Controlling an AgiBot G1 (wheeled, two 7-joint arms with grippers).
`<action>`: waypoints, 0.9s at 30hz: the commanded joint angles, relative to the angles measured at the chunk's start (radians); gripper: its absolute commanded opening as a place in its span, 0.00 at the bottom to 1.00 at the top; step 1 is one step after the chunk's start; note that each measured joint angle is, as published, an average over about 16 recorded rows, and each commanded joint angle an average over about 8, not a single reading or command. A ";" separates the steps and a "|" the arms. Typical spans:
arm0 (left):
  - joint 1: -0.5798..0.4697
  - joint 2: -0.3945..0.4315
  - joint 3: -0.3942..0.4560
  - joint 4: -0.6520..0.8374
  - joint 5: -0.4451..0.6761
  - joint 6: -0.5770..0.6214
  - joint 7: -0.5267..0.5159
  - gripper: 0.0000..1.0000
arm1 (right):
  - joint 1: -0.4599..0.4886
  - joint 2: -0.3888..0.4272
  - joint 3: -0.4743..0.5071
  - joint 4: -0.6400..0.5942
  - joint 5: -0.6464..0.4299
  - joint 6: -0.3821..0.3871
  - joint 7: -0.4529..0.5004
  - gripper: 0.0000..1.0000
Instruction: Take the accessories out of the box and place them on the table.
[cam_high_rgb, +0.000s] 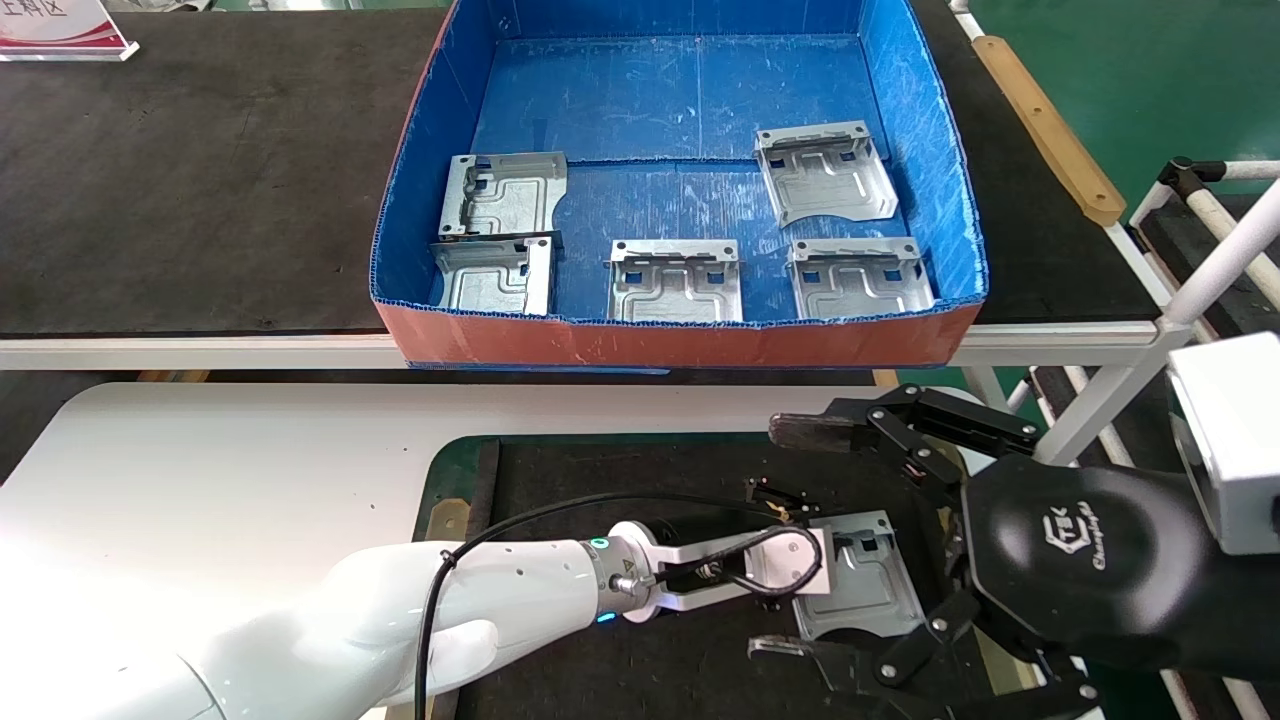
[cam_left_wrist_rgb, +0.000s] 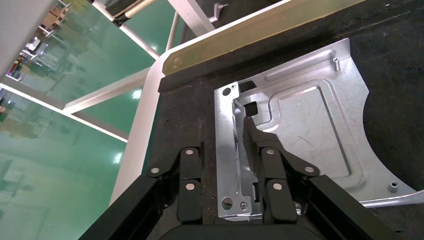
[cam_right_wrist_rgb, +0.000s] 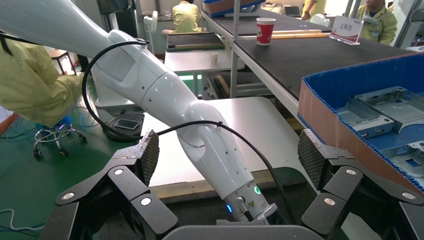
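Head view: we count five plates in the box (cam_high_rgb: 925, 200), two stacked edge to edge at 9 o'clock (cam_high_rgb: 503, 192), one at centre front (cam_high_rgb: 675, 283), two on the 3 o'clock side (cam_high_rgb: 826, 172). A sixth plate (cam_high_rgb: 868, 585) lies on the table's mat (cam_high_rgb: 620, 475). The left gripper (cam_high_rgb: 830, 565) is at its far left corner; the right gripper (cam_high_rgb: 790, 540) hangs over it, fingers spread wide.

Left wrist view: here we see what the head view hides. The left jaws pinch the plate's (cam_left_wrist_rgb: 300, 130) flange, one finger (cam_left_wrist_rgb: 250, 137) on its upper face, and the plate lies flat on the mat.

Right wrist view: the right pads (cam_right_wrist_rgb: 150, 155) stand far apart and empty. The box's orange wall (cam_right_wrist_rgb: 340, 130) sits at 3 o'clock.

We judge this the placing step. Next calls for letting go, then reaching back to the box.
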 joint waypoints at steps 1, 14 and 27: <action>0.001 0.000 0.002 0.001 -0.001 -0.003 0.000 1.00 | 0.000 0.000 0.000 0.000 0.000 0.000 0.000 1.00; 0.000 0.000 -0.004 0.000 0.002 0.009 0.000 1.00 | 0.000 0.000 0.000 0.000 0.000 0.000 0.000 1.00; 0.042 -0.104 -0.167 -0.073 0.039 0.157 -0.146 1.00 | 0.000 0.000 0.000 0.000 0.000 0.000 0.000 1.00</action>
